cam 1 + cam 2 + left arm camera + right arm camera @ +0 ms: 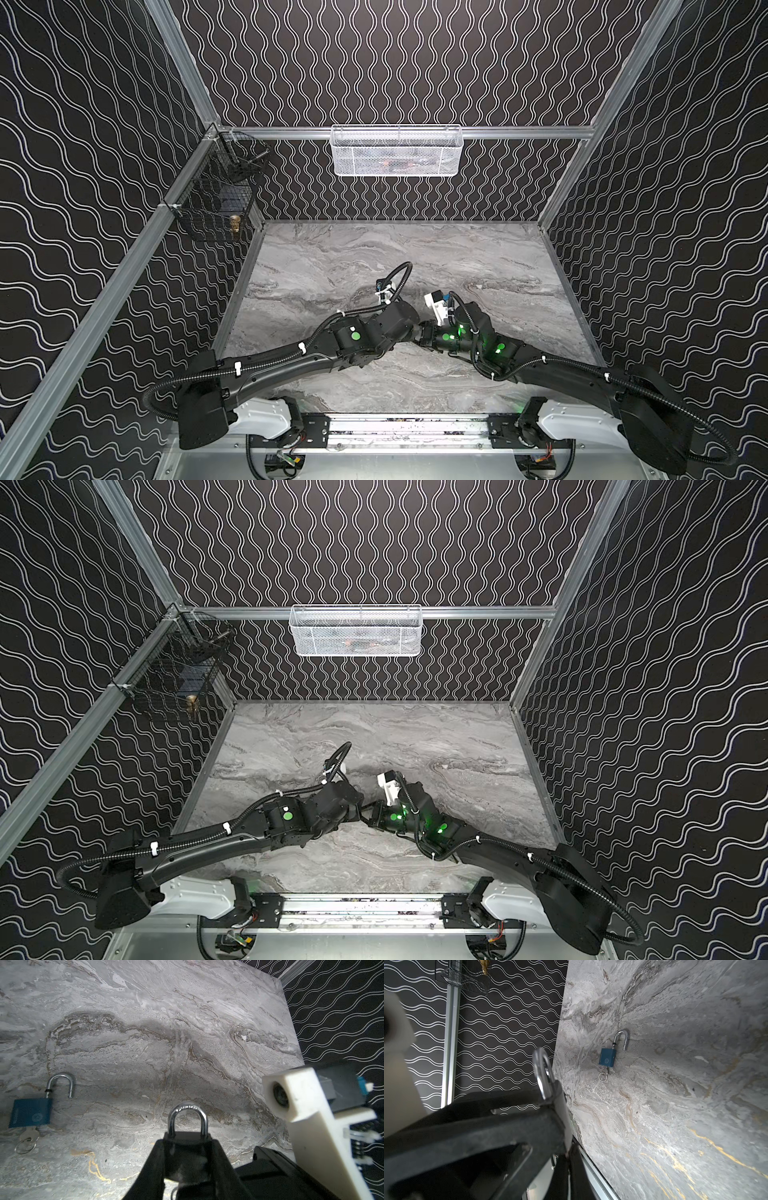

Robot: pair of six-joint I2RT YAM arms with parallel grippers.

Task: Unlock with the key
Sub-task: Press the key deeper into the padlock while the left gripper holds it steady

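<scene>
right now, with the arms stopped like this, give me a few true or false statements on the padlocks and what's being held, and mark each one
1. The left gripper clamps a black padlock by its body. True.
2. That padlock's shackle is sprung open. False: both legs sit in the body.
3. The blue padlock lies flat on the table. True.
4. The blue padlock has no key. False: a key with a ring sticks out of its base.
5. A white mesh basket hangs on the back wall. True.
</scene>
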